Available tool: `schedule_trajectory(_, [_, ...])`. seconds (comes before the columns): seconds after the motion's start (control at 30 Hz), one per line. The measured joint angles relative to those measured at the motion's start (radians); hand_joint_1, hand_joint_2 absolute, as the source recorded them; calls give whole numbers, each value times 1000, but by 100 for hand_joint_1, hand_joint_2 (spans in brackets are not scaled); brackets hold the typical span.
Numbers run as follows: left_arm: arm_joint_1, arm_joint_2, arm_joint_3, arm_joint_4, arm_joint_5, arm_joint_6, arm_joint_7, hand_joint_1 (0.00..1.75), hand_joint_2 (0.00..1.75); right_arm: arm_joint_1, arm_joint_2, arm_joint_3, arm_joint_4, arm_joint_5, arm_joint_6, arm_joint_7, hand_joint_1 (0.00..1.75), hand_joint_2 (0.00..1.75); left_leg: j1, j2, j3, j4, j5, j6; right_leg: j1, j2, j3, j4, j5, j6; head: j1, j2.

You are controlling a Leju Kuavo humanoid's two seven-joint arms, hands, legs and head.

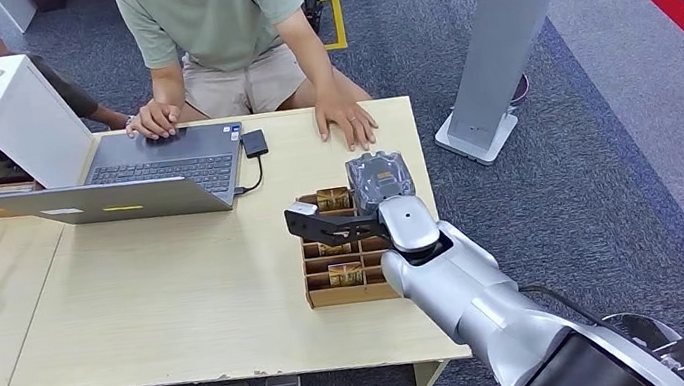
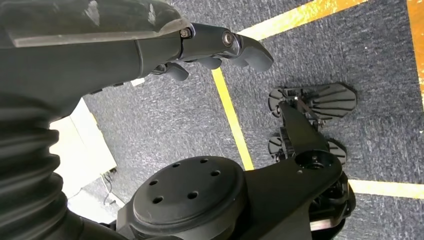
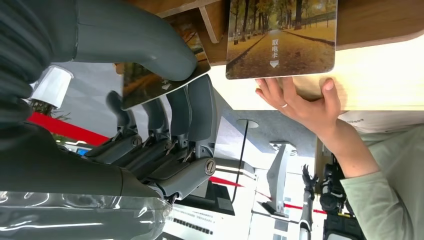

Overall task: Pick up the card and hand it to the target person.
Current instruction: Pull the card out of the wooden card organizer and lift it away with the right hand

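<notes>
Across the wooden table (image 1: 181,296) from the person in the green shirt (image 1: 223,18), my right hand (image 3: 150,115) reaches over the compartmented wooden card box (image 1: 317,292), pinching 1 card (image 3: 150,85) between thumb and fingers, while my left hand (image 2: 215,47) hangs open, holding nothing.

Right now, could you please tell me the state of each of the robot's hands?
Left hand: hangs over the floor, fingers open, holding nothing.
Right hand: over the wooden tray, pinching a card between thumb and fingers.
</notes>
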Motion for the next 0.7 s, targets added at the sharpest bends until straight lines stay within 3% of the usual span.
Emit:
schedule_trajectory(0.27, [2,10,-11,-18,2,3,0,0,175,-1,0,0,0,-4,-15,3,175,175,0,0,0,0,0,0,0,0,0,0,0,0,0,0])
schedule_trajectory(0.7, [2,17,-18,-20,18,-5,-2,0,175,-10,-10,0,-15,-32,-102,-39,171,175,0,0,0,0,0,0,0,0,0,0,0,0,0,0])
